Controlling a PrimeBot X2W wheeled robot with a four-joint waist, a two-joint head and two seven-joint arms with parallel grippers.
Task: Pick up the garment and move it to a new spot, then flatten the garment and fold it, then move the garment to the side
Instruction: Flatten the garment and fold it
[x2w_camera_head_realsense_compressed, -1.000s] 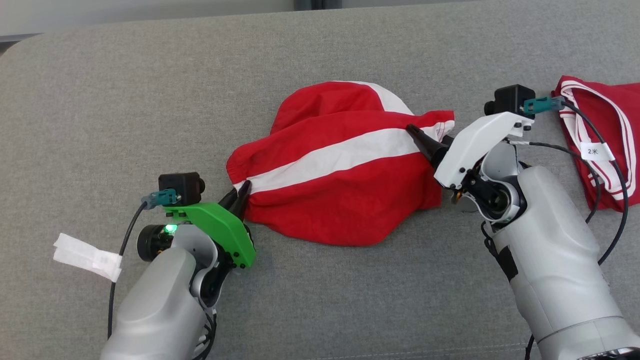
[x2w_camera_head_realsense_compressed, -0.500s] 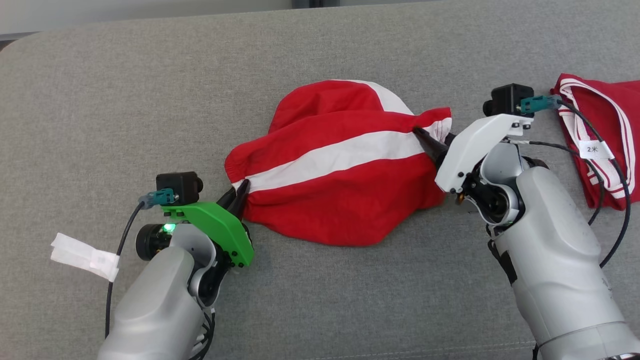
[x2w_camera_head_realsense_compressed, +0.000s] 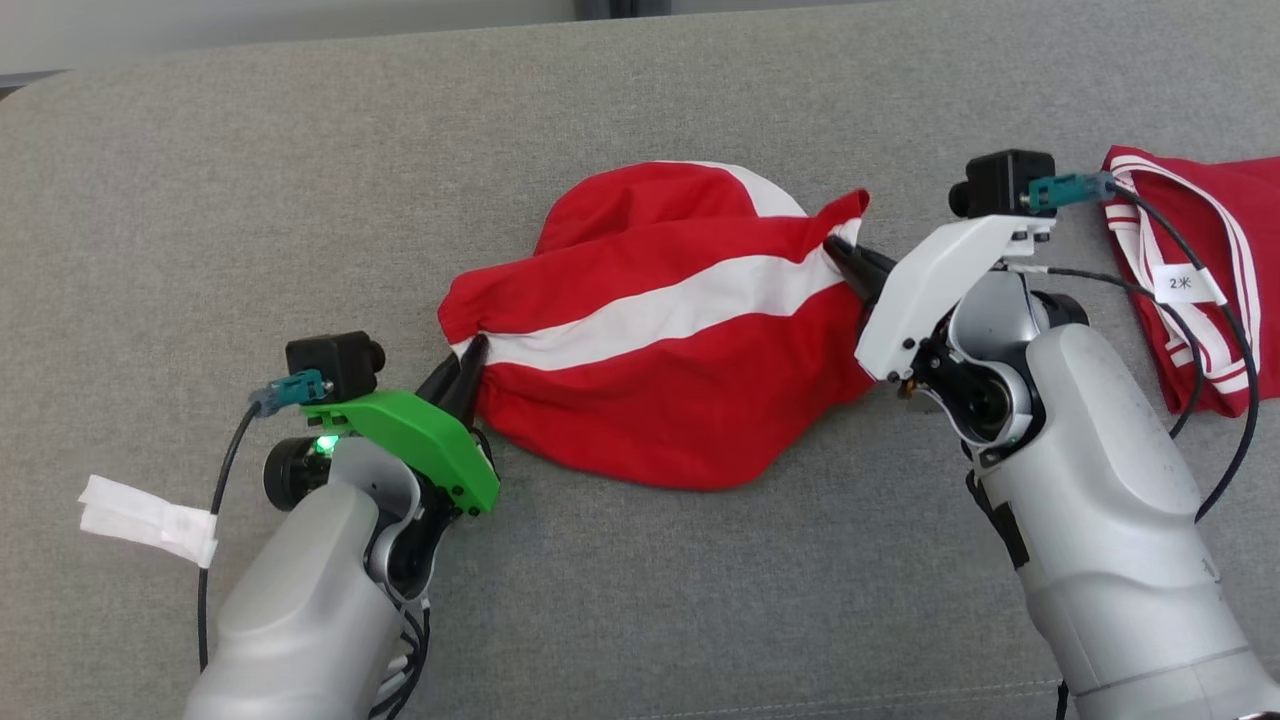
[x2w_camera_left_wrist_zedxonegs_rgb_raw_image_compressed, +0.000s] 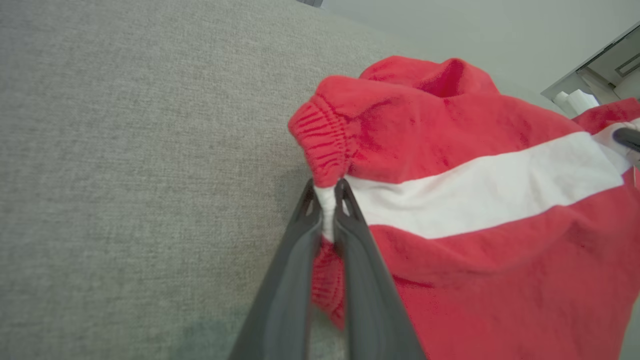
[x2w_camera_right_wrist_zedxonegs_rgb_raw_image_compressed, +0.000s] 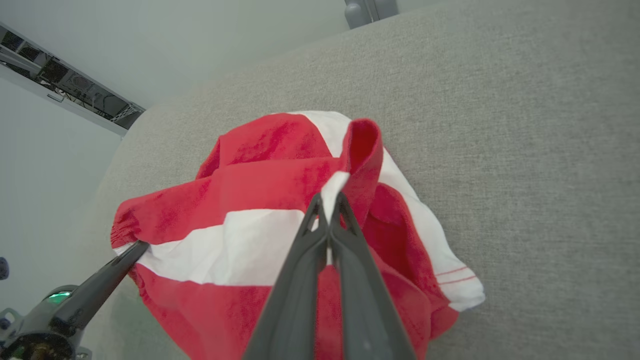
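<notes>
Lying crumpled at the middle of the grey cushion, a red garment with a broad white band, its underside resting on the cushion fabric. Gripped at the elastic hem on the end toward the cushion's left by the left gripper, jaws pressed together on a fold of white cloth. Pinched at the opposite end, toward the cushion's right, by the right gripper, jaws closed tight on a white edge, with a red flap standing up just beside the tips. Near the cushion's right edge, apart from the garment, a second red striped cloth.
</notes>
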